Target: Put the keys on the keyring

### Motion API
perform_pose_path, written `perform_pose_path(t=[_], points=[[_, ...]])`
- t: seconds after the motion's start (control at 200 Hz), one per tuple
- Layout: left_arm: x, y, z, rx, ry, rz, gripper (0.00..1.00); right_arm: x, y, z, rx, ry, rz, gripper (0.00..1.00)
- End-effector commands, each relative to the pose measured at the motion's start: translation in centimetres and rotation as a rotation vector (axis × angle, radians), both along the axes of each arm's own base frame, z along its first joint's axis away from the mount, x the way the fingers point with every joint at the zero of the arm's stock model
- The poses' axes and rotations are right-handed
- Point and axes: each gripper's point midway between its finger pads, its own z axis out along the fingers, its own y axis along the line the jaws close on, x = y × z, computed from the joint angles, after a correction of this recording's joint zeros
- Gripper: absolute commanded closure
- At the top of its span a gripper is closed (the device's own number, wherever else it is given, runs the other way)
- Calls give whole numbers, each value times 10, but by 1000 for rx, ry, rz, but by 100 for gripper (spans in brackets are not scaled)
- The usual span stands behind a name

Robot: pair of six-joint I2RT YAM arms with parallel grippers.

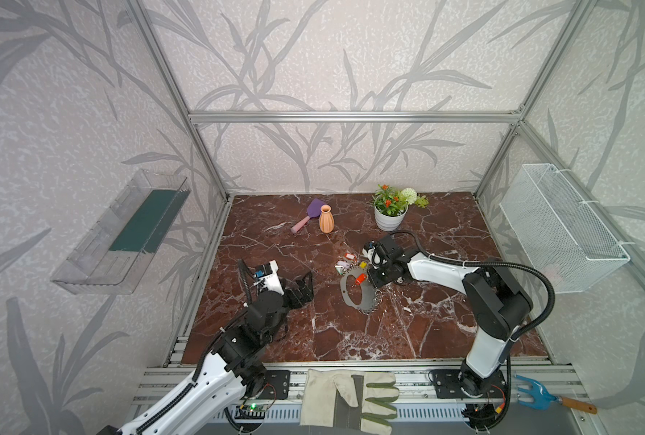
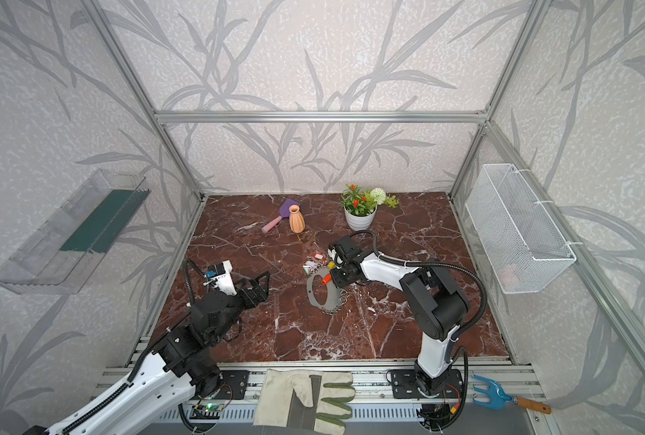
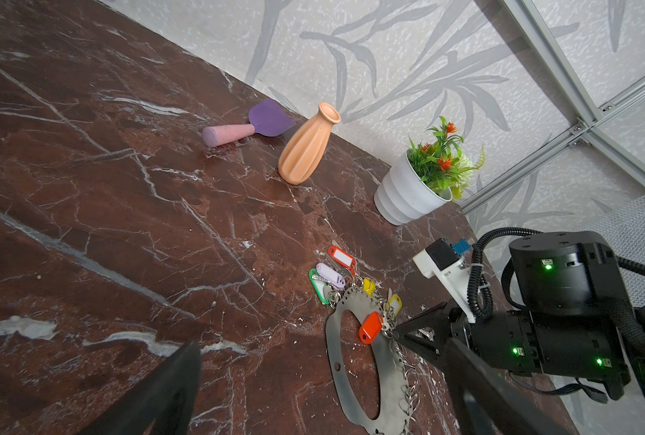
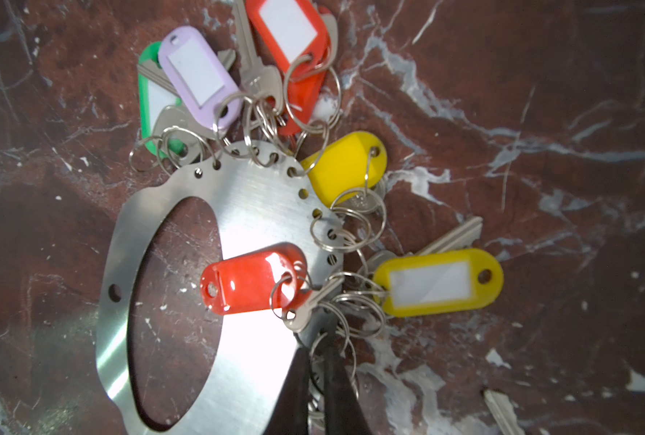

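Marble table (image 1: 351, 339), keyring (image 4: 260, 203), keys (image 3: 341, 260), vase (image 3: 307, 150), plant (image 3: 403, 196), scoop (image 3: 268, 118)

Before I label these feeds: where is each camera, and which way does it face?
Both top views: high above the arm bases, looking down at the marble table; left arm, right arm, left gripper, right gripper.
Left wrist: on the left arm, facing the peach ribbed vase; own fingers, right arm.
Right wrist: on the right arm, looking down on the flat grey oval metal keyring; own fingertips.
Shared: all show the red plastic tag on that keyring.
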Motion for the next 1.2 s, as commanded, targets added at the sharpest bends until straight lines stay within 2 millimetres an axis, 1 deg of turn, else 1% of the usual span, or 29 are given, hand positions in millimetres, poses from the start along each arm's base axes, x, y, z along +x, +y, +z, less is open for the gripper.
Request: perform_pose_path(t=[0.0, 0.115, 0.16, 0.235, 0.415, 0.515, 0.555, 0.56, 0.57, 0.595, 0.635, 0.705, 0.76, 0.785, 0.815, 0.86, 0.925, 0.955, 1.035, 1.125, 1.199], points=[[0, 6, 0, -1, 1, 32, 1, -3, -5, -8, -41, 11, 1, 88], [0, 6, 2, -1, -1, 35, 1, -2, -8, -7, -53, 0, -8, 95], [0, 7, 2, 1, 0, 36, 0, -3, -6, -5, -39, 3, -2, 95], [0, 7, 4, 1, -3, 37, 1, -6, -1, 0, -12, 16, 12, 99], [0, 7, 11, 8, -11, 36, 1, -12, 9, 23, 69, 21, 26, 100], [2, 9, 20, 33, -30, 38, 1, -17, 11, 34, 100, 24, 33, 100], [1, 10, 25, 46, -25, 40, 1, -19, 13, 34, 111, 35, 35, 100], [1, 11, 25, 47, -24, 43, 1, -20, 13, 34, 110, 39, 35, 100], [1, 11, 27, 46, -22, 45, 1, -19, 13, 42, 123, 22, 36, 100], [0, 15, 28, 52, -8, 64, 1, -20, 14, 47, 138, 18, 37, 100], [-2, 26, 35, 43, 0, 117, 1, -22, 17, 51, 159, 22, 41, 100], [-7, 47, 40, 14, 20, 227, 1, -23, 19, 55, 178, 26, 45, 100], [-10, 52, 50, 11, -20, 228, 1, -23, 19, 57, 180, 22, 43, 100], [-9, 48, 54, 33, -43, 203, 1, -23, 20, 59, 186, 17, 43, 100], [-12, 47, 66, 26, -91, 173, 2, -24, 21, 61, 198, 19, 44, 100], [-14, 43, 77, 42, -128, 133, 2, -25, 25, 64, 219, 24, 53, 100], [-15, 35, 87, 108, -141, 66, 1, -28, 32, 73, 257, 36, 75, 100], [-16, 32, 94, 134, -144, 39, 1, -29, 34, 77, 277, 37, 84, 100], [-11, 14, 96, 221, -82, -51, 1, -33, 41, 94, 337, 29, 117, 100], [-6, -16, 99, 322, -35, -211, 1, -39, 49, 114, 404, 25, 159, 100], [-1, -35, 103, 392, -14, -311, 1, -42, 53, 128, 441, 18, 183, 100]])
